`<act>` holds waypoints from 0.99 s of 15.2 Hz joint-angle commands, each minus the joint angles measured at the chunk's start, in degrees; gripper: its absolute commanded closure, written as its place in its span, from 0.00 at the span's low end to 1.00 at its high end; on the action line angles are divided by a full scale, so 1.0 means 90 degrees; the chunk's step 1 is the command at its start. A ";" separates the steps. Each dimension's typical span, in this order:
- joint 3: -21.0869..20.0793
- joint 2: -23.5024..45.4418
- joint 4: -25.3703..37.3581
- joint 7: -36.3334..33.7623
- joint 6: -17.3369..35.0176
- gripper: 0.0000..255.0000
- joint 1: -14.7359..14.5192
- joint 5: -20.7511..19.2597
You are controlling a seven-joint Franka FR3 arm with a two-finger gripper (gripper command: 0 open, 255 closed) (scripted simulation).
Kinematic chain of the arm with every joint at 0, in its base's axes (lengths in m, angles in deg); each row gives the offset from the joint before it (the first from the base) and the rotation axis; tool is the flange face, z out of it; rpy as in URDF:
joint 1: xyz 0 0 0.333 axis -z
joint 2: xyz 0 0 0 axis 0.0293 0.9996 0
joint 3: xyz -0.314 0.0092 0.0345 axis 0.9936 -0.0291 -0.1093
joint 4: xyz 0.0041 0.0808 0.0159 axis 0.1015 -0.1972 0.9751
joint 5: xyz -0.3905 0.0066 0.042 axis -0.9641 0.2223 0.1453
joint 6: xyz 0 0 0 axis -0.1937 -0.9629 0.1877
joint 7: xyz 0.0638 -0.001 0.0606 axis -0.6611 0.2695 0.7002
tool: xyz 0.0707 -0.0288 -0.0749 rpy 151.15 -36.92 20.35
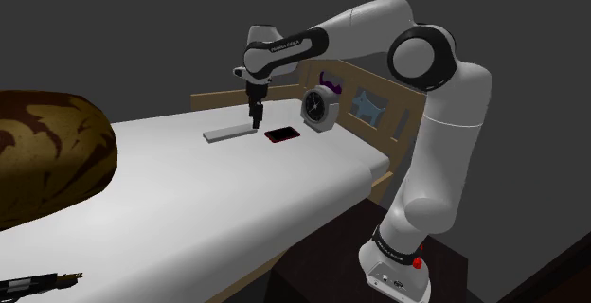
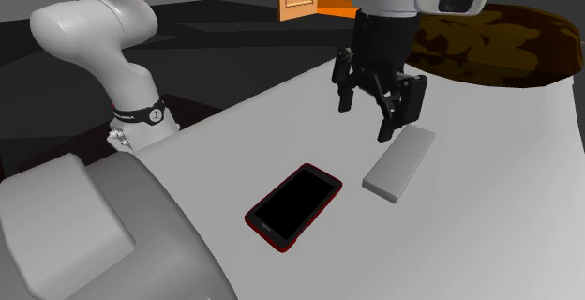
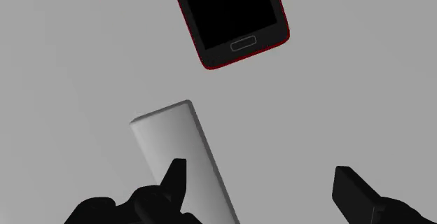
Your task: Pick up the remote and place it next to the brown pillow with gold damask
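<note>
Grey slab with no buttons drawn on it, that's the remote (image 1: 230, 132) (image 2: 400, 162) (image 3: 183, 152). It's lying flat on the bed (image 1: 189, 197) (image 2: 487, 242) (image 3: 70, 61), right under the gripper (image 1: 254, 121) (image 2: 364, 120) (image 3: 260, 177).

The gripper points straight down with its fingers spread wide, not clamped on anything. In the wrist view, one finger (image 3: 175, 177) sits over the remote's near end. The other (image 3: 350, 187) is well off to the side over bare sheet. So the remote isn't really between them, it's more under the one finger. The second exterior view has the gripper low over one end of the remote. I honestly can't tell if a fingertip touches it or just hangs above.

Just beyond the remote from the gripper there's a black phone (image 1: 281, 135) (image 2: 293, 204) (image 3: 231, 16) with a red edge. It lies flat on the sheet, screen up, near the remote but not touching it. Past the phone, further out from the gripper, a round clock (image 1: 319, 107) stands by the bed's wooden end board (image 1: 407, 126).

The brown pillow (image 1: 47, 154) (image 2: 497, 40) with the gold pattern is a long way from the gripper, at the opposite end of the bed. Remote and pillow are well apart, with lots of bare sheet between them.
</note>
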 commanded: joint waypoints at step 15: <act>-0.0296 0.1794 0.1398 0.0964 0.0605 0.00 -0.0007 0.0039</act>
